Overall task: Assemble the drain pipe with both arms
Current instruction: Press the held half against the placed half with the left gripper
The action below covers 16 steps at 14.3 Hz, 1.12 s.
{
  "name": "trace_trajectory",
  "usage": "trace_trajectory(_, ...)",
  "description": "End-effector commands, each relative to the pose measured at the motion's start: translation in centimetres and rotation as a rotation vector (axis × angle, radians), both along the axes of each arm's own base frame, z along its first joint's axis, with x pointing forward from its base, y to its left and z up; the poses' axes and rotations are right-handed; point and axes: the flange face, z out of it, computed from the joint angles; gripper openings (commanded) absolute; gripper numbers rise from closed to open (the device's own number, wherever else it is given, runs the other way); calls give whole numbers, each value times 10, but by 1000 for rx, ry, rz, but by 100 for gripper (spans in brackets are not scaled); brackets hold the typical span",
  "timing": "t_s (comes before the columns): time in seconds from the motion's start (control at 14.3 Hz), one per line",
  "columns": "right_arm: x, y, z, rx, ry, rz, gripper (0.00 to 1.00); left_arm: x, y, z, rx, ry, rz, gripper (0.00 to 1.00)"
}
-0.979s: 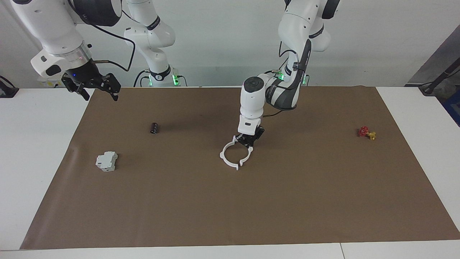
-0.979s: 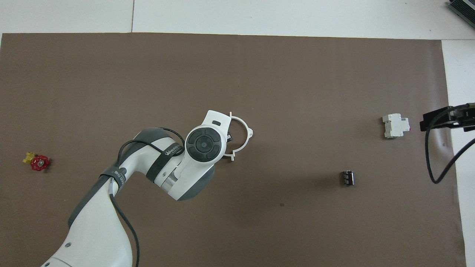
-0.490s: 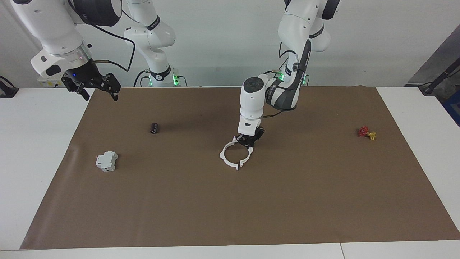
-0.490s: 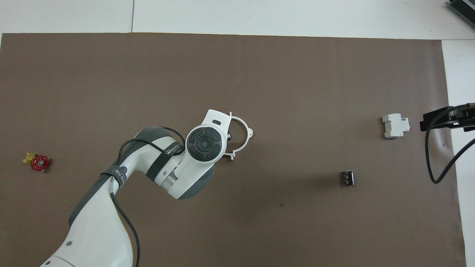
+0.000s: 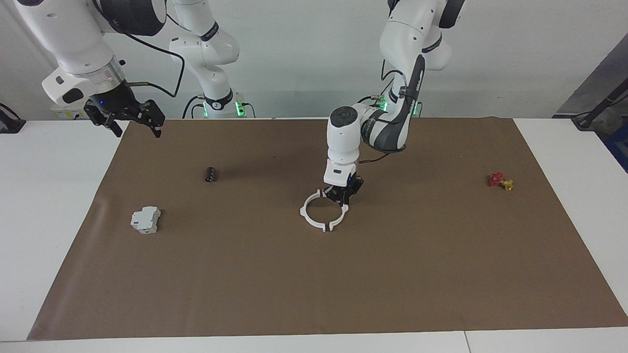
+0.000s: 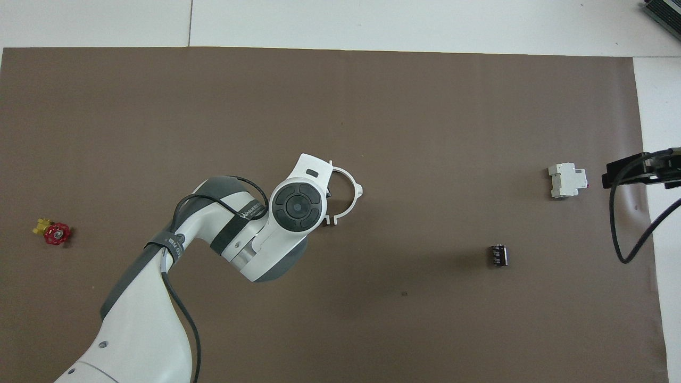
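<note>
The drain pipe [image 5: 310, 216] lies mid-mat as two thin white half-ring arcs that together form a ring, with a small gap between their tabs on the part farther from the robots. My left gripper [image 5: 343, 199] reaches straight down and is shut on the arc toward the left arm's end. From overhead, the left arm's wrist hides that arc, and only the other arc [image 6: 352, 191] shows. My right gripper [image 5: 138, 129] hangs open and empty, raised over the mat's edge at the right arm's end, where it waits. Only its black tip [image 6: 620, 173] shows from overhead.
A grey-white boxy block [image 5: 145, 219] [image 6: 567, 180] and a small black cylinder [image 5: 211, 174] [image 6: 498, 255] lie toward the right arm's end. A red and yellow valve [image 5: 500, 181] [image 6: 53, 232] lies toward the left arm's end. The brown mat [image 5: 314, 284] covers the table.
My left gripper has shifted slightly away from the robots, taking the gripped arc with it. The right arm has not moved.
</note>
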Motion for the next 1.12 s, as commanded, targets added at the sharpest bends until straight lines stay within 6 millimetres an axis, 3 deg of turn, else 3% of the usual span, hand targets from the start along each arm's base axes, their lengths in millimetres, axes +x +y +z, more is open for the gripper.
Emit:
trace_trajectory(0.0,-6,0,3,3,-9,-12,100,6,-5,0,3,-24,0,0)
trace_trajectory(1.05,-6,0,3,3,-9,-12,100,4,-12,-4,4,-21,-9,0)
